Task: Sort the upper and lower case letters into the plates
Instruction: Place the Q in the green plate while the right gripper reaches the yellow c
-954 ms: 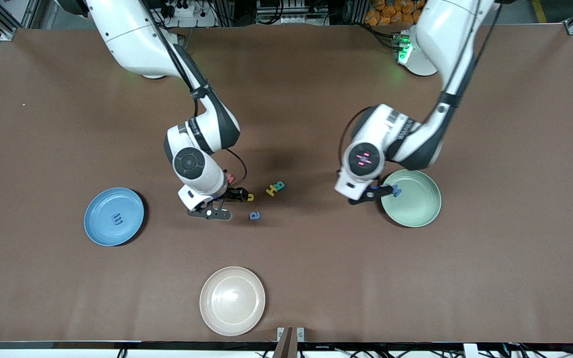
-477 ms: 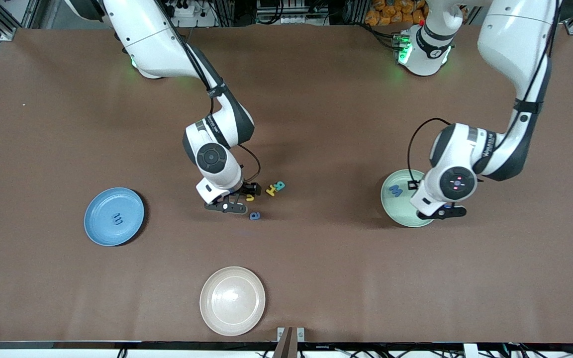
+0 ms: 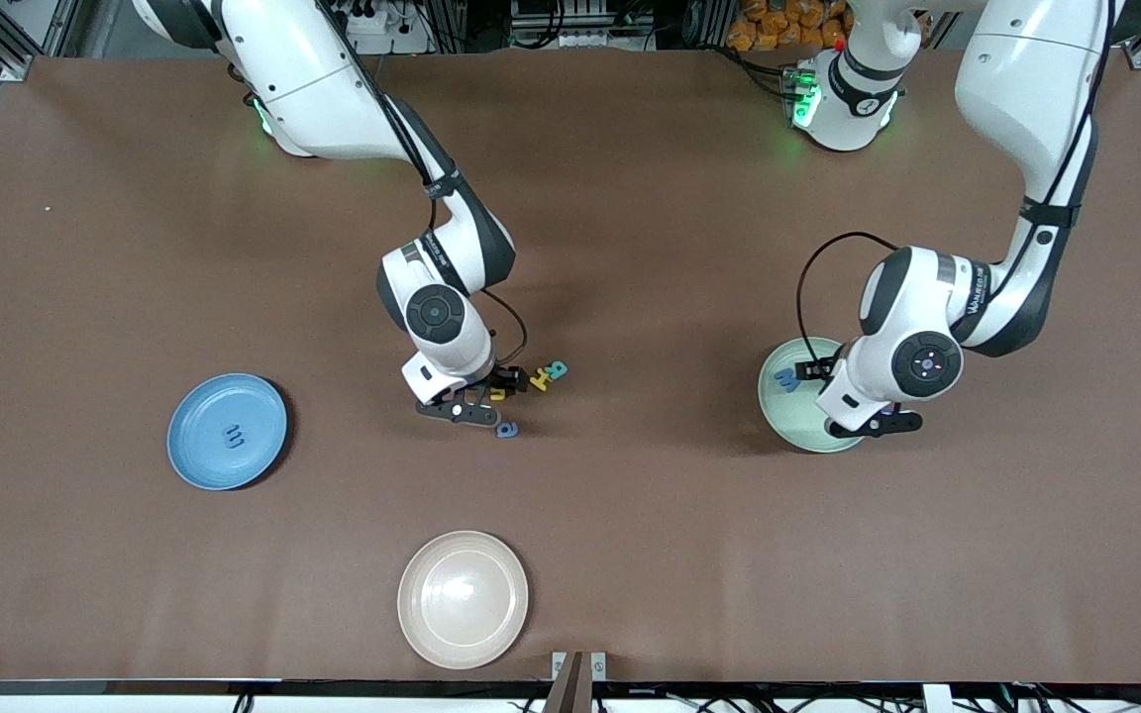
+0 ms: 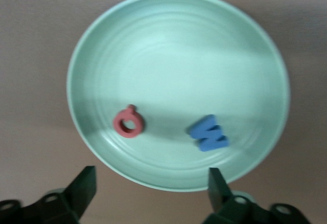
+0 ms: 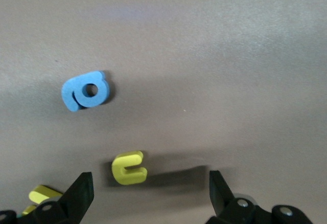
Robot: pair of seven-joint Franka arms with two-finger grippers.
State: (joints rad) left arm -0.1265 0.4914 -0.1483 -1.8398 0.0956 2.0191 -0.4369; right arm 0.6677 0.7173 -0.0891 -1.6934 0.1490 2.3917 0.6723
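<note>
Counting plates first: 3 on the table, a blue plate toward the right arm's end, a mint plate toward the left arm's end, and a cream plate nearest the front camera, between them.

Letters I can make out: 1 dark blue letter lies flat in the blue plate, its long axis running toward and away from the camera. The mint plate holds 2, a red Q and a blue W, lying flat side by side but apart. Mid-table there's a loose bunch: a blue a nearest the camera, a yellow u just beside it with its open side turned away from the a, then a yellow H touching a teal letter.

Right gripper sits low over the u, fingers spread wide with the u between them, nothing gripped. Left gripper hangs over the mint plate's rim, fingers apart and empty.
</note>
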